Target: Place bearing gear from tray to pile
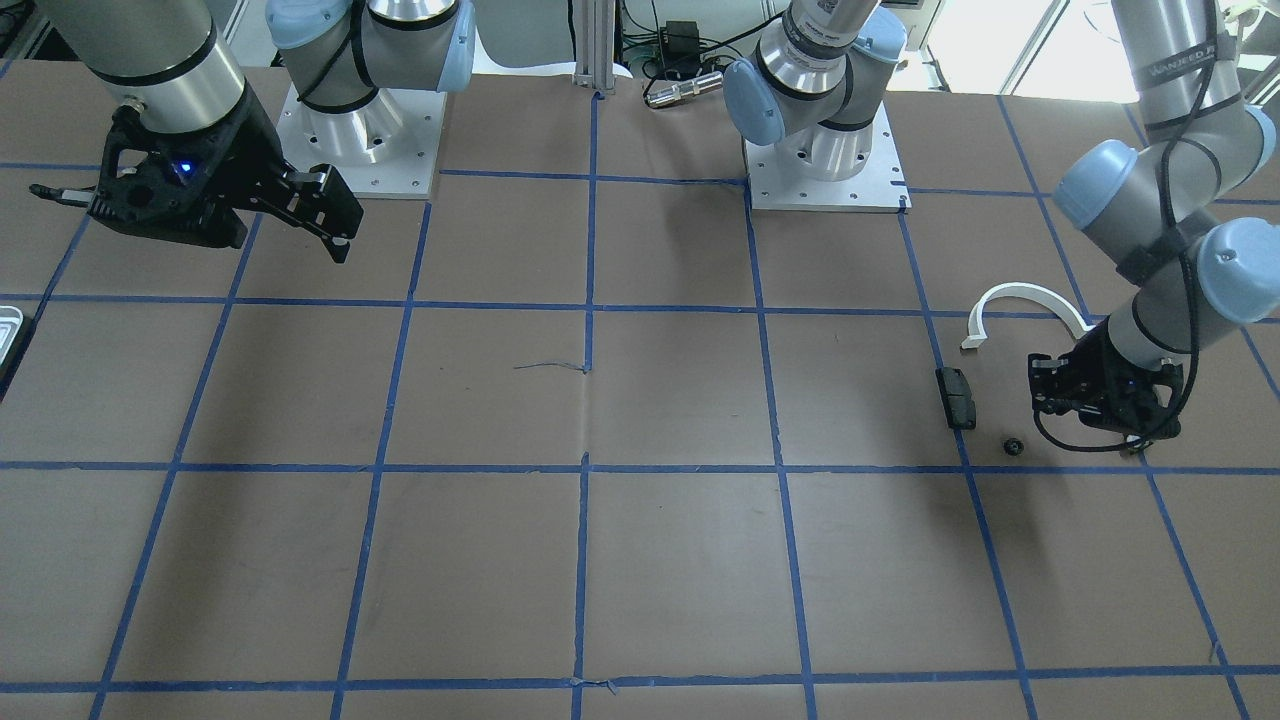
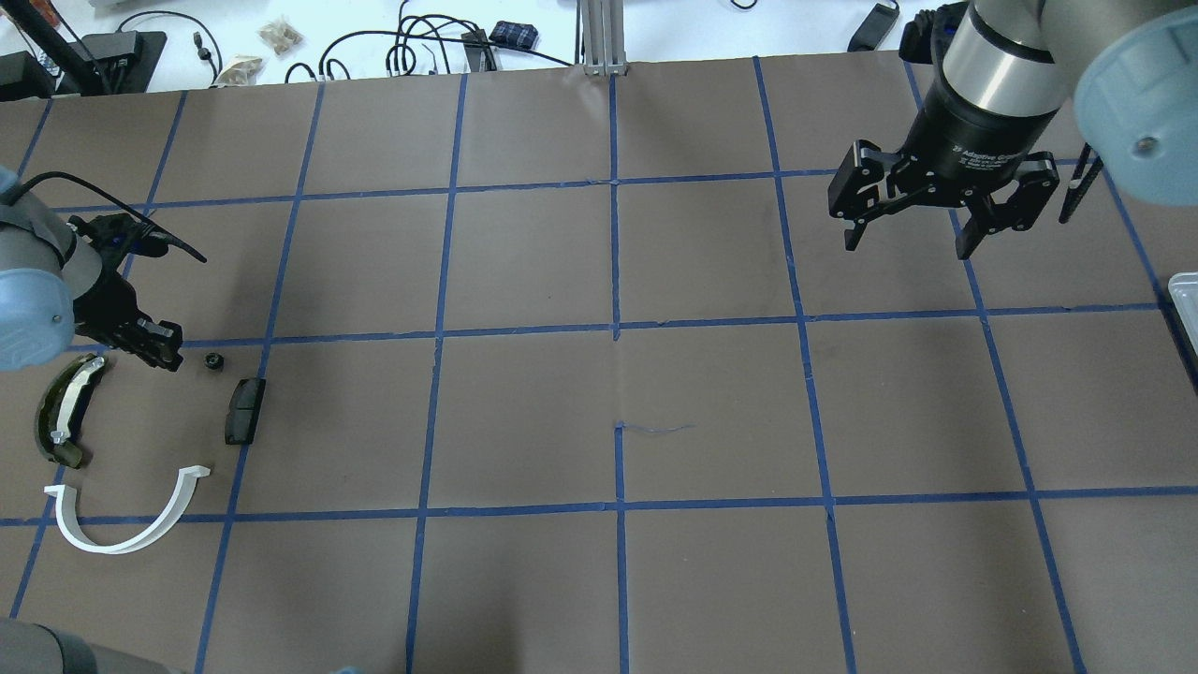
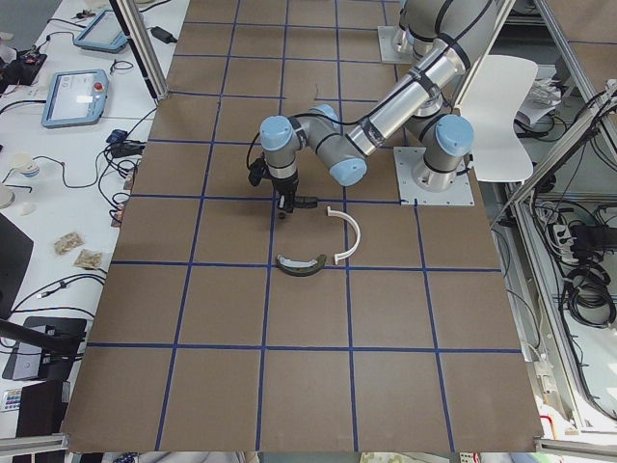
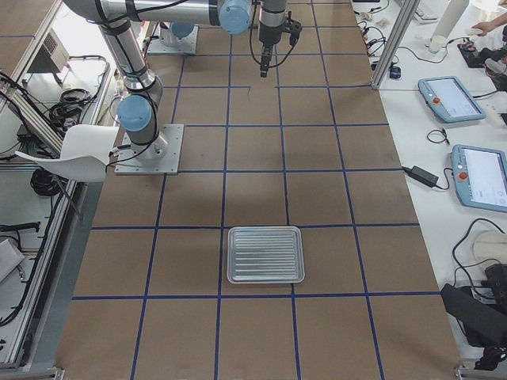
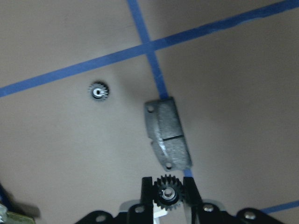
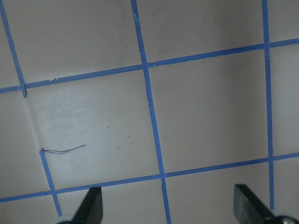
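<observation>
My left gripper [image 5: 167,198] is shut on a small black bearing gear [image 5: 167,190] and holds it low over the pile, just beside the black rectangular block [image 5: 167,135]. A second small gear [image 5: 98,91] lies on the table past the block. In the overhead view the left gripper [image 2: 154,344] is next to the loose gear [image 2: 214,361], the block [image 2: 245,410], the olive curved piece [image 2: 67,407] and the white half-ring arc [image 2: 131,524]. My right gripper [image 2: 913,220] hangs open and empty above the table. The tray [image 4: 265,254] stands far from the pile and looks empty.
The brown table carries a grid of blue tape. The tray's rim shows at the right edge of the overhead view [image 2: 1184,300]. The two arm bases [image 1: 825,170] stand at the robot's side. Cables and devices lie past the far edge.
</observation>
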`<state>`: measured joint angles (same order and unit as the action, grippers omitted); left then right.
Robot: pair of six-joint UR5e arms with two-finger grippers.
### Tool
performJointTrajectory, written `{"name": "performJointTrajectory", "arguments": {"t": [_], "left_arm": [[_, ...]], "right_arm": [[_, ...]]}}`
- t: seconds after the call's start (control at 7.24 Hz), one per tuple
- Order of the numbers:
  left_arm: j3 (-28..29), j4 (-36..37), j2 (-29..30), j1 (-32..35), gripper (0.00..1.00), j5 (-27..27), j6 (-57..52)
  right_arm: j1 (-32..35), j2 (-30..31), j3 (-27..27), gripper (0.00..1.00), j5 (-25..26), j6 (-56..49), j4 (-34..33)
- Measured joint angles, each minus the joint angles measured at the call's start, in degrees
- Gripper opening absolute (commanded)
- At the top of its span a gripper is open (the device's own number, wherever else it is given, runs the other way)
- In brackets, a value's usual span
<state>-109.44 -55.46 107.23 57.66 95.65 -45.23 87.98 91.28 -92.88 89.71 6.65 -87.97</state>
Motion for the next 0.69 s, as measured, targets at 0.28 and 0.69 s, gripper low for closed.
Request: {"name": "performJointTrajectory", "arguments": {"t": [0.28,0.69], "left_arm": [[1.55,1.32,3.82,-0.72,0.99,0.02,-0.15],[2.03,0.92,4.15,-0.80,1.00,0.87,-0.59]], "right_arm": [[0.00,0.00,-0.05,1.00,0.04,-0.01,0.00],[0.00,-0.01,-0.15,1.00,0.03,0.00,0.00]]}}
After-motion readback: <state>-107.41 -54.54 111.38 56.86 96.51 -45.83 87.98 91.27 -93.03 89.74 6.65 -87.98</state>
